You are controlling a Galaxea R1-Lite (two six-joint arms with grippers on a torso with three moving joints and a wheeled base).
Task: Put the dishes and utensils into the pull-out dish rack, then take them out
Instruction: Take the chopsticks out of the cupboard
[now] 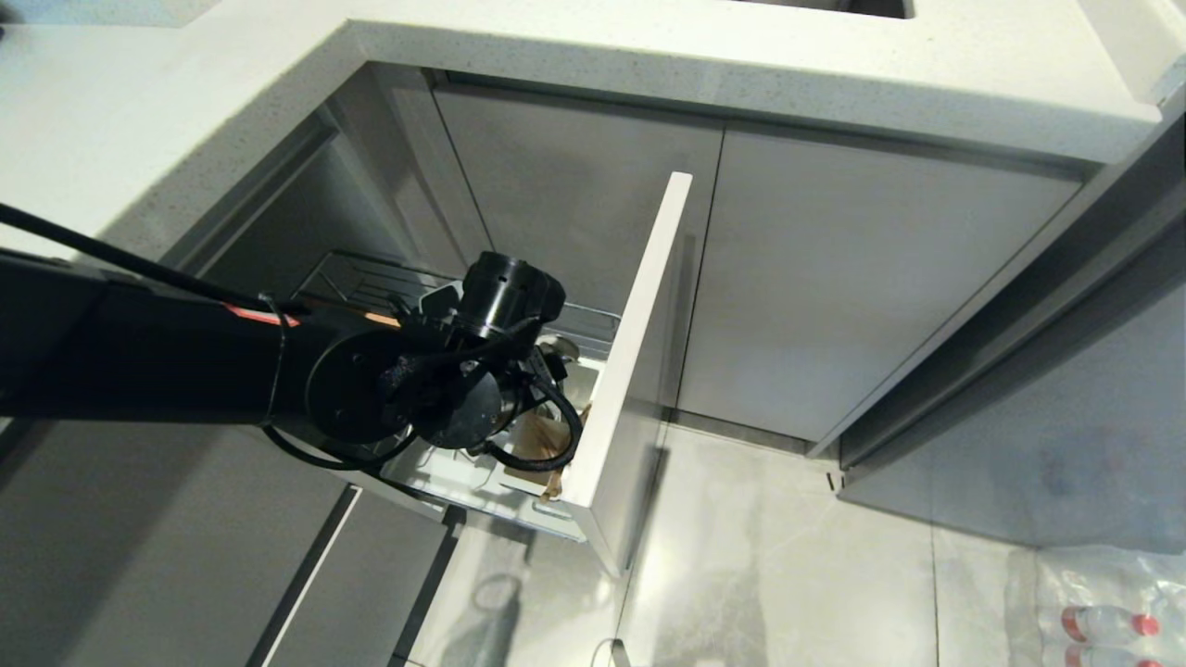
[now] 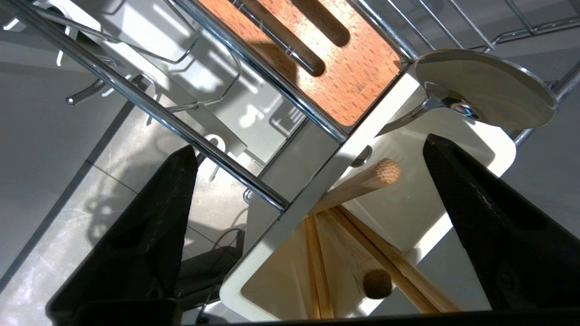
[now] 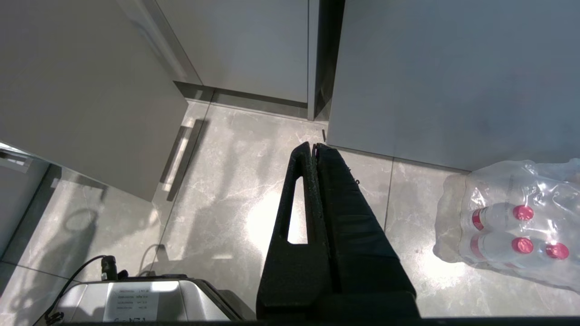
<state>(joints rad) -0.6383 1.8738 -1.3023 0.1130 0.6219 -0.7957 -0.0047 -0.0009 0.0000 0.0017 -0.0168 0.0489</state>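
Note:
The pull-out dish rack [image 1: 371, 278] stands drawn out from the cabinet, its pale front panel [image 1: 639, 352] facing the floor space. My left arm [image 1: 371, 380] reaches down into it. My left gripper [image 2: 309, 144] is open just above the white utensil cup [image 2: 279, 221], holding nothing. Two light-wood chopsticks [image 2: 362, 181] lean inside the cup, and the shiny metal spoon [image 2: 485, 88] stands at its far end. The brown slotted wooden strip [image 2: 358, 68] lies beside the cup. The dishes are out of view. My right gripper [image 3: 315, 146] hangs shut over the floor.
A chrome rail [image 2: 181, 122] of the rack crosses between the left gripper's fingers. Grey cabinet doors [image 1: 862, 296] stand behind the rack under the white counter [image 1: 741, 56]. A wrapped pack of bottles [image 3: 512, 222] lies on the tiled floor at the right.

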